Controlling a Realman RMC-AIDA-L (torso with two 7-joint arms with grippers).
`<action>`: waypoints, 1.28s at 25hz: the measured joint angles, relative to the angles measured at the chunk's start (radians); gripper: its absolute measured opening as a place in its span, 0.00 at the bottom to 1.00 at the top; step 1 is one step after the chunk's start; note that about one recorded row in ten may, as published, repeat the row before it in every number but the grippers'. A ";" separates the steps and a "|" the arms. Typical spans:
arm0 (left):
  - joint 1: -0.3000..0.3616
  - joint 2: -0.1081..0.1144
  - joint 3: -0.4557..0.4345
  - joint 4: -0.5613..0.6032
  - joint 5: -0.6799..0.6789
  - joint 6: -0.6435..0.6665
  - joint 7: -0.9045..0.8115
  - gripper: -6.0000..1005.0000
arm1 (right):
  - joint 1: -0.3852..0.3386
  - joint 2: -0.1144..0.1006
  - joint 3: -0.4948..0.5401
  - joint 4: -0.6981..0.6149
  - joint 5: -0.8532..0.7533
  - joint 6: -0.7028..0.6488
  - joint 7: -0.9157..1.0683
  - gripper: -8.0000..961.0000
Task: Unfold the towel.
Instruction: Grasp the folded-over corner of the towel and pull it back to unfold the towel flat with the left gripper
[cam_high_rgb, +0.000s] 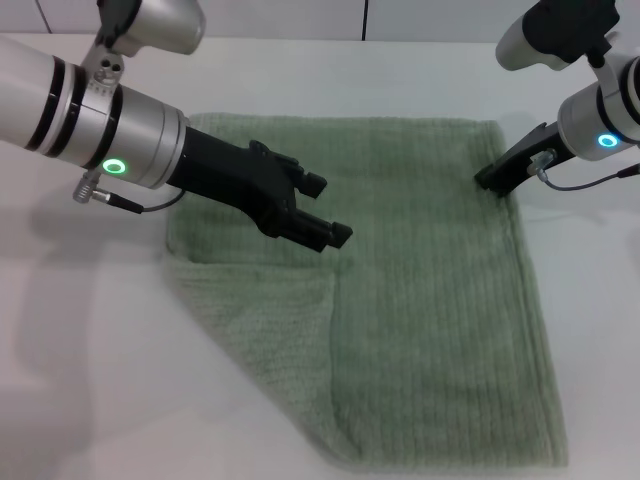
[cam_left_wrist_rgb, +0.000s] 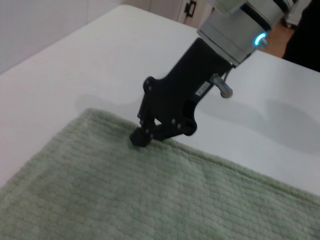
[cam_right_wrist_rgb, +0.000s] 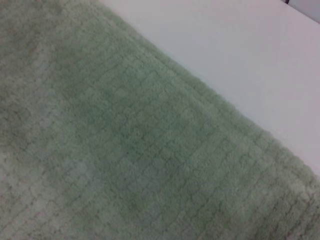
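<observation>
The sage-green towel (cam_high_rgb: 430, 300) lies spread on the white table. Its near left corner is folded over as a triangular flap (cam_high_rgb: 270, 320). My left gripper (cam_high_rgb: 327, 210) is open and empty, hovering over the towel's left half just beyond the flap. My right gripper (cam_high_rgb: 488, 181) is shut, its tips resting on the towel by the far right corner. The left wrist view shows that right gripper (cam_left_wrist_rgb: 140, 137) touching the cloth just inside the hem, with no cloth lifted. The right wrist view shows the towel (cam_right_wrist_rgb: 125, 150), its edge and the bare table beyond.
The bare white table (cam_high_rgb: 90, 380) surrounds the towel on the left, right and far sides. The towel's near edge reaches almost to the bottom of the head view. A wall runs along the back of the table.
</observation>
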 joint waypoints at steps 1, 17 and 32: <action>0.000 0.000 0.006 0.000 0.000 0.000 0.000 0.78 | 0.000 -0.001 0.000 0.000 0.000 0.000 0.000 0.01; 0.002 -0.007 0.095 -0.028 0.002 -0.075 -0.001 0.78 | 0.000 -0.002 -0.001 0.005 0.004 -0.003 0.000 0.01; -0.012 -0.011 0.165 -0.065 0.002 -0.091 -0.014 0.78 | 0.005 -0.002 -0.002 0.023 0.005 -0.014 0.000 0.01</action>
